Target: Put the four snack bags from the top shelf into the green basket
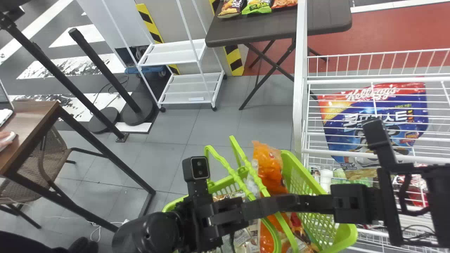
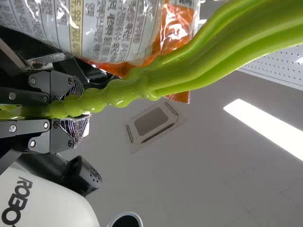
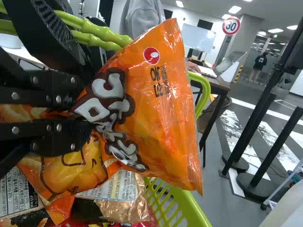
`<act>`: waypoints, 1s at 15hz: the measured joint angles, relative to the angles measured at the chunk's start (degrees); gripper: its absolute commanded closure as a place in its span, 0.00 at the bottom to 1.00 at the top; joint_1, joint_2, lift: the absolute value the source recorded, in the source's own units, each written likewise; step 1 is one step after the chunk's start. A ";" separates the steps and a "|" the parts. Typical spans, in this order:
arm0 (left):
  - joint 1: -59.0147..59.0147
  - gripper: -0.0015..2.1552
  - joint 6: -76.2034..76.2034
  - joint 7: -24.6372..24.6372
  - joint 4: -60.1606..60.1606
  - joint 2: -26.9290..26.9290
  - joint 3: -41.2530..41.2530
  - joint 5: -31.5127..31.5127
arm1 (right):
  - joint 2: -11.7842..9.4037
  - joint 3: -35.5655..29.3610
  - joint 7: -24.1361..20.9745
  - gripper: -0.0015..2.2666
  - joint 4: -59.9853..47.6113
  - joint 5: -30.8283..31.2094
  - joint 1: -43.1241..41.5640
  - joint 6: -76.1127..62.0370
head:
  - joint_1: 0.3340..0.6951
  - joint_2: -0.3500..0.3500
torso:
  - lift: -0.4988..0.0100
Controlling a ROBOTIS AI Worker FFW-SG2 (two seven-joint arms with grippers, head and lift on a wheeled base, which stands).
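Clamping orange snack bag [image 3: 163,118] — right end effector [image 1: 281,203], pinching basket handles [image 2: 165,78] — left end effector [image 1: 251,209]

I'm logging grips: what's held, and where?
The left gripper holds the basket's handles by their ridges; the right gripper pinches an orange snack bag across its body.

In the head view the bottom edge cuts off the green basket [image 1: 305,171], and the right gripper [image 1: 279,203] hides the middle of the orange bag [image 1: 269,165]. The packs [image 1: 242,238] lower in the basket are partly covered. The top edge crops the table bags [image 1: 257,7]. The wire shelf [image 1: 334,82] partly screens the blue bag [image 1: 397,119]; the goods [image 1: 326,177] beneath are too small to identify
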 measured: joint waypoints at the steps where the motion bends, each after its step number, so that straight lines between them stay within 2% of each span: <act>1: 0.10 1.00 0.00 0.00 0.00 0.05 0.37 0.12 | 0.00 -0.87 -0.35 0.02 -1.23 -0.82 0.65 0.00 | 1.00 1.00 | 0.98; 5: 0.32 1.00 -0.03 0.02 0.26 0.25 1.64 0.25 | -0.01 -6.40 -3.79 0.03 -8.32 -6.44 3.20 0.00 | 1.00 0.99 | 0.98; 11: 0.59 1.00 -0.37 0.00 0.55 0.38 3.24 0.64 | -0.35 -17.32 -6.59 0.03 -15.19 -16.29 6.55 0.00 | 1.00 0.87 | 0.98; 12: 0.63 1.00 -0.48 0.00 0.67 0.47 3.49 0.81 | -0.39 -19.20 -6.46 0.03 -16.99 -16.19 7.04 0.00 | 1.00 0.85 | 0.98; 13: 0.75 1.00 -0.59 0.00 0.74 0.72 3.68 1.23 | -0.39 -21.44 -5.74 0.03 -20.47 -13.23 7.69 0.00 | 1.00 0.79 | 0.98; 15: 0.99 1.00 -0.73 0.00 0.62 1.03 3.77 1.81 | -0.37 -22.65 -3.50 0.03 -26.45 -0.49 9.00 0.00 | 1.00 0.70 | 0.98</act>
